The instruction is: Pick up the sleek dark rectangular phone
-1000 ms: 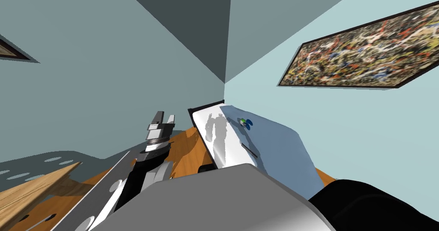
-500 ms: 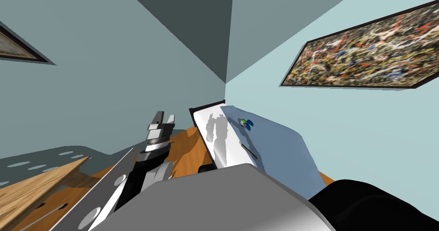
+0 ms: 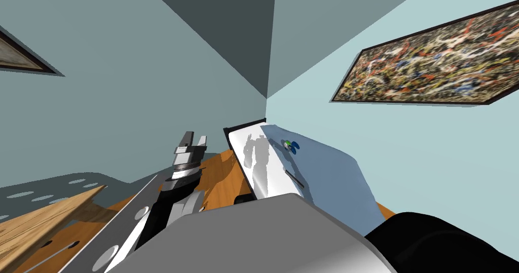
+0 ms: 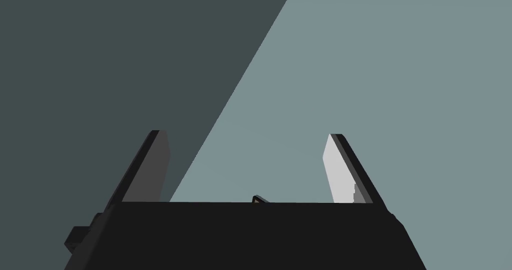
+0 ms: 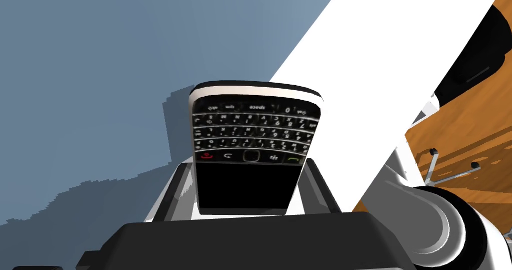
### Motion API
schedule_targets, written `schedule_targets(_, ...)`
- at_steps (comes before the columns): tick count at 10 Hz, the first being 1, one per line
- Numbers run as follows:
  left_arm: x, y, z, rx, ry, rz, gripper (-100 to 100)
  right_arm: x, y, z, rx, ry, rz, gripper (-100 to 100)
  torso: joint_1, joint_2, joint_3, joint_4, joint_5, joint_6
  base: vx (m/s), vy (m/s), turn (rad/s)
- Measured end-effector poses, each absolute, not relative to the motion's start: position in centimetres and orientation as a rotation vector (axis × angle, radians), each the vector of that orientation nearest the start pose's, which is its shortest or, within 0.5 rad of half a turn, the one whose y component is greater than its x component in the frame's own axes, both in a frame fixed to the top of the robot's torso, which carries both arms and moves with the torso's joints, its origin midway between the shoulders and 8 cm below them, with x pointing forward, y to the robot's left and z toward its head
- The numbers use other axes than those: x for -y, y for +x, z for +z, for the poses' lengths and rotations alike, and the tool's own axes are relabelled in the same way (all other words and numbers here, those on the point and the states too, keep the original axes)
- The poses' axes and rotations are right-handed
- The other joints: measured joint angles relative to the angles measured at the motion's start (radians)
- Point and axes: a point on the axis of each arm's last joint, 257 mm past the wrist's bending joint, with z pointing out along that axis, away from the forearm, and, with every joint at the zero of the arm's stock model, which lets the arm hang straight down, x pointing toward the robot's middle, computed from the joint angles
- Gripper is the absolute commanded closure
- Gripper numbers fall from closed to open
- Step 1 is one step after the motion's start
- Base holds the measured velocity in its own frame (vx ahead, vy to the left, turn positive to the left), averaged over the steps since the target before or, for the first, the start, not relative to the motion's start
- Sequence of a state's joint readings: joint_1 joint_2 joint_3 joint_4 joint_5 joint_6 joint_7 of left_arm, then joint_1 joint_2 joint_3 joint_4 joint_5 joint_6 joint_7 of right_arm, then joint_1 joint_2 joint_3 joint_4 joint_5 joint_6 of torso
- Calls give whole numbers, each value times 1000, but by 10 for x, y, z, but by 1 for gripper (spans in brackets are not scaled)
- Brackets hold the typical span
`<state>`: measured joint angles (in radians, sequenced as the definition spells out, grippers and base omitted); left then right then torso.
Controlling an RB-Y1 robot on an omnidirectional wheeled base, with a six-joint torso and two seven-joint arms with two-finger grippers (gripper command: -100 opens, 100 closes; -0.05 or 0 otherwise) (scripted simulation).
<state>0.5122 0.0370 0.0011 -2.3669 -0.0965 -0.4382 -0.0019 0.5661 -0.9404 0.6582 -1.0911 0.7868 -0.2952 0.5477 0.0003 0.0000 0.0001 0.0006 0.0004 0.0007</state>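
– Two grippers to account for. Head view first: what's there?
– The left gripper (image 3: 195, 139) stands left of centre in the frame, a dark box with light grey blades pointing up, above a brown wooden floor (image 3: 220, 171). Just right of it, at the centre, a white bed with a blue-grey cover and a dark edge runs toward the room's corner, and a small blue and green object (image 3: 290, 144) sits on it near the far end. A long abstract painting in a dark frame (image 3: 431, 62) hangs in the upper right.
– Left wrist view?
– Its fingers (image 4: 340, 167) stand wide apart, released.
– And the right wrist view?
– The right gripper (image 5: 247, 167) is clenched on a sleek dark rectangular phone (image 5: 255, 142) with a pale rim, rows of small keys and a black screen. Both fingers (image 5: 317, 189) press the sides of its screen end, which sits low against the gripper's dark body; the keyboard end reaches out past the fingertips.
– Where is it relative to the bed?
– The bed's top lies behind it, part white, part blue-grey cover, and the phone's shadow falls on the blue-grey part just beside it. Whether the phone touches the top I can't tell.
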Motion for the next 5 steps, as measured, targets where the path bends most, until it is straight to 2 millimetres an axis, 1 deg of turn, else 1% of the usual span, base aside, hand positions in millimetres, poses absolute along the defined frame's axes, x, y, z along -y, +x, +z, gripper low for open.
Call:
schedule_targets(1, -264, 338, 46, -686, -560, -1234, 0, 447, -21, -572, -2738, -991, 110, 100, 0, 0, 0, 0, 0, 0, 7, 26, -74)
schedule_targets(3, -264, 338, 46, -686, -560, -1234, 0, 457, -20, -562, -2732, -1010, 105, 100, 3, 0, 0, 0, 1, 1, 14, 46, -96)
schedule_targets(4, -264, 338, 46, -686, -560, -1234, 0, 462, -18, -556, -2728, -1021, 105, 100, 4, -1, 0, 0, 1, 1, 6, 18, -21)
schedule_targets(5, -264, 338, 46, -686, -560, -1234, 0, 463, -18, -555, -2728, -1022, 105, 0, 2, -1, 0, 0, 0, 0, 0, 0, 0)
